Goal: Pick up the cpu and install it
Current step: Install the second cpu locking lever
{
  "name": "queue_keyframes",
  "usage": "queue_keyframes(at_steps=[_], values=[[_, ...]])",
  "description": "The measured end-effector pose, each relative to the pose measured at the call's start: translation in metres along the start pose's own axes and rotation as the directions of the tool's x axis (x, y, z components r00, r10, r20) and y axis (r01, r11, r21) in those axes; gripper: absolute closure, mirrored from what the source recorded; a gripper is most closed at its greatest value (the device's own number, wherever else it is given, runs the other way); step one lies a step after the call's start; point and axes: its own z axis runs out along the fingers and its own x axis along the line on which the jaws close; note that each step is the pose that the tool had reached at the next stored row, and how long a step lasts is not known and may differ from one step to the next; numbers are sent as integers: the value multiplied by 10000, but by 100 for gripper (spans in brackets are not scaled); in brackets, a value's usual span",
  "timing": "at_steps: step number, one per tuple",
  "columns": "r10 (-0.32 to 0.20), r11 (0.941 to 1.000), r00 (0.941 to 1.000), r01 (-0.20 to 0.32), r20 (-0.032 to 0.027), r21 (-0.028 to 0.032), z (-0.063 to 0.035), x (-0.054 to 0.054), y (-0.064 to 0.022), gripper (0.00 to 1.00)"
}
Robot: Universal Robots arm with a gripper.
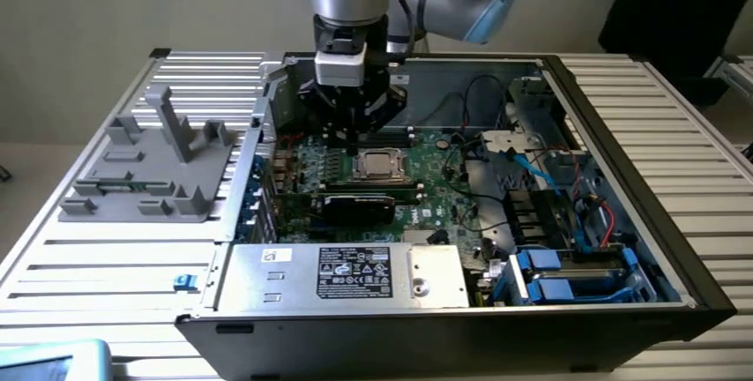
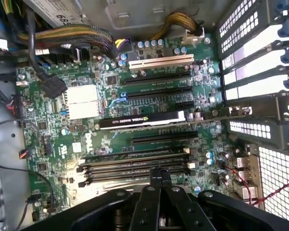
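- One gripper [image 1: 353, 138] hangs over the motherboard [image 1: 442, 189], fingers pinched together with nothing visibly between them.
- The cpu [image 1: 376, 165] sits flat in its socket frame [image 1: 379, 166] just beside the fingertips, a bit toward the exterior view's right.
- A black graphics card [image 1: 367, 202] lies just in front of it.
- The silver labelled box [image 1: 347, 273] fills the case's near edge.
- A grey plastic fixture [image 1: 159, 165] sits outside on the exterior view's left.

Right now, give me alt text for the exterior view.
A robot arm's end effector hangs inside an open computer case, just above the cpu sitting in the motherboard's socket. A grey fixture stands at the exterior view's left.
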Motion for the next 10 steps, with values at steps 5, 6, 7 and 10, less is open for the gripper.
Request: queue_keyframes(at_steps=[5,6,7,10], values=[[16,10000,10000,-16,0,-2,-32,76,-18,89],[24,10000,10000,-24,2,8,-31,79,-19,89],[31,10000,10000,-31,7,53,-31,80,-19,89],[37,9999,10000,-37,19,113,-32,82,-20,89]])
